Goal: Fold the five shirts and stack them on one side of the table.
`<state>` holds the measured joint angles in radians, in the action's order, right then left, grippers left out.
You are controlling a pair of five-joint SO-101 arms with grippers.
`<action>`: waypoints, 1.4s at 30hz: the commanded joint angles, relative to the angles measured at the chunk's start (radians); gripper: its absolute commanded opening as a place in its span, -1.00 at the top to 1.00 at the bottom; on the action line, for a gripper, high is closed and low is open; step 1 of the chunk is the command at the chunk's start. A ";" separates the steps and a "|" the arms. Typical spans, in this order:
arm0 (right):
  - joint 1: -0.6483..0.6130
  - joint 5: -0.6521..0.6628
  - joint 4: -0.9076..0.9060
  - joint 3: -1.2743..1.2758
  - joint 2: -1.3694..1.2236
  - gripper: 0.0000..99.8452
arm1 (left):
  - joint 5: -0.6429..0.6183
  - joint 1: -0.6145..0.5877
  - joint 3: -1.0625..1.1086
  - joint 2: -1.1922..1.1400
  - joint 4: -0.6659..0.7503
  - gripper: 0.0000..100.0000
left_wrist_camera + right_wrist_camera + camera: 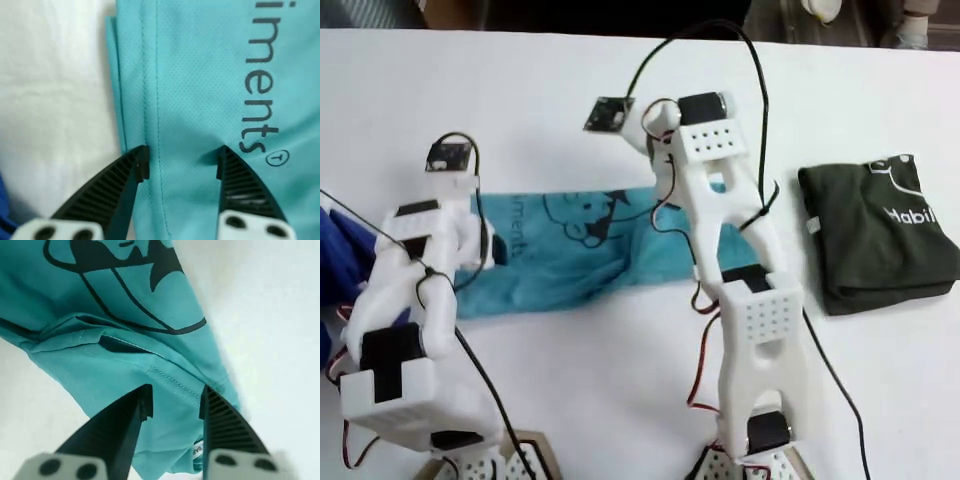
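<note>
Teal fine-mesh shirt point(580, 250), folded into long strip, lies mid-table point(600, 380). Left gripper point(181, 162): ribbed black jaws apart, astride stitched hem. Right gripper point(175, 402): jaws apart over layered fold. Dark green shirt point(880, 235), folded square, at right.

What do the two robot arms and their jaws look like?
The left arm and the right arm are white plastic with black motor blocks at the joints; the right one has panels with grids of small holes. Thin black and red cables run along them. Each wrist bears a small dark camera board. The jaws are black, ribbed and pointed, on white bases.
</note>
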<state>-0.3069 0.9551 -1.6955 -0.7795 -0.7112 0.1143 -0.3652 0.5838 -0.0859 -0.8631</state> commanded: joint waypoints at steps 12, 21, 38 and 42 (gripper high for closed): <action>-0.162 -0.222 0.246 0.476 0.185 0.68 | -0.006 0.011 -0.031 -0.002 0.006 0.52; -0.173 -0.285 0.291 0.474 0.147 0.68 | -0.006 0.011 -0.030 -0.002 0.006 0.52; 0.059 -0.282 0.229 0.612 0.311 0.68 | -0.006 0.011 -0.030 -0.002 0.006 0.52; 0.094 -0.282 0.298 0.732 0.309 0.68 | -0.006 0.011 -0.030 -0.002 0.006 0.52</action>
<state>-0.2424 0.6774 -1.4362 -0.1013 -0.4703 0.1143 -0.3652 0.5838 -0.0859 -0.8631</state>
